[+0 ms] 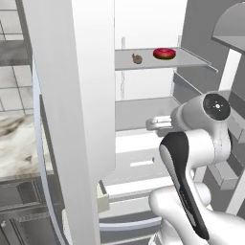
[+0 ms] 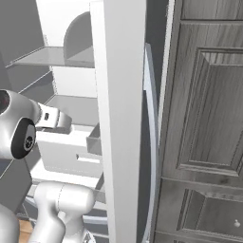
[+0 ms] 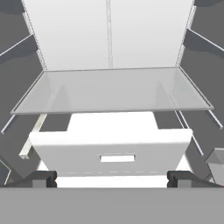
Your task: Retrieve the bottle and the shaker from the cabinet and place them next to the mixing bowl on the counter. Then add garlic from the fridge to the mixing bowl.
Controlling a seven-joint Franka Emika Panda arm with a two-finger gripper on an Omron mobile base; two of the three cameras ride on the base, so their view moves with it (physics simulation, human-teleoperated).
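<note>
The fridge (image 1: 72,95) stands open, its broad white door close on my left. The garlic (image 1: 137,59), a small tan bulb, lies on an upper shelf inside. My gripper (image 1: 152,123) reaches into the fridge one level below that shelf, over a white drawer (image 3: 111,151). Its fingertips (image 3: 41,178) stand wide apart at the bottom of the hand view, open with nothing between them. From the right base view the gripper (image 2: 64,121) points into the compartment. A strip of the marble counter (image 1: 14,139) shows left of the door. The bottle, the shaker and the mixing bowl are out of view.
A red doughnut (image 1: 164,53) sits on the same shelf, right of the garlic. A glass shelf (image 3: 109,92) spans the compartment ahead of the hand. The door's edge (image 2: 118,118) rises close by, with dark wooden cabinet doors (image 2: 204,118) to its right.
</note>
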